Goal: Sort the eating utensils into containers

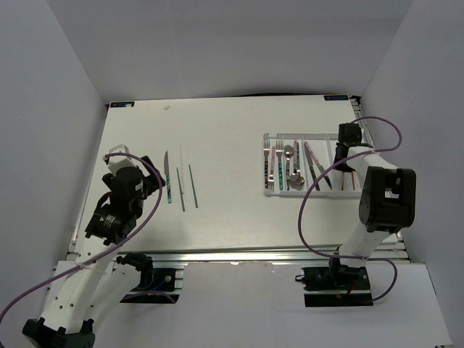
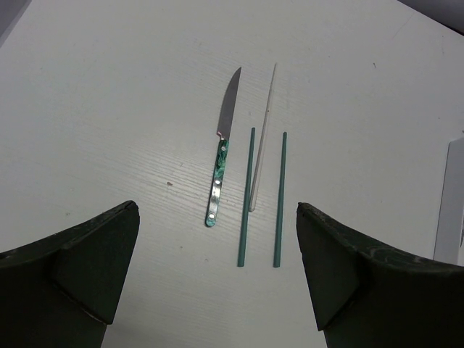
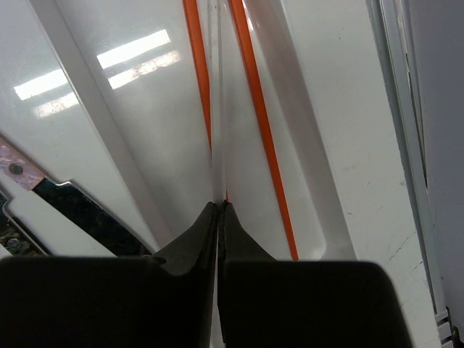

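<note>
Two green chopsticks (image 2: 246,196) lie parallel to the knife (image 2: 223,148), blade pointing away.

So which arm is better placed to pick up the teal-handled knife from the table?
Left. The left gripper hangs open near the teal-handled knife, seen between its fingers in the wrist view. The right gripper is shut at the other side of the table, over the red chopsticks in the white tray.
</note>
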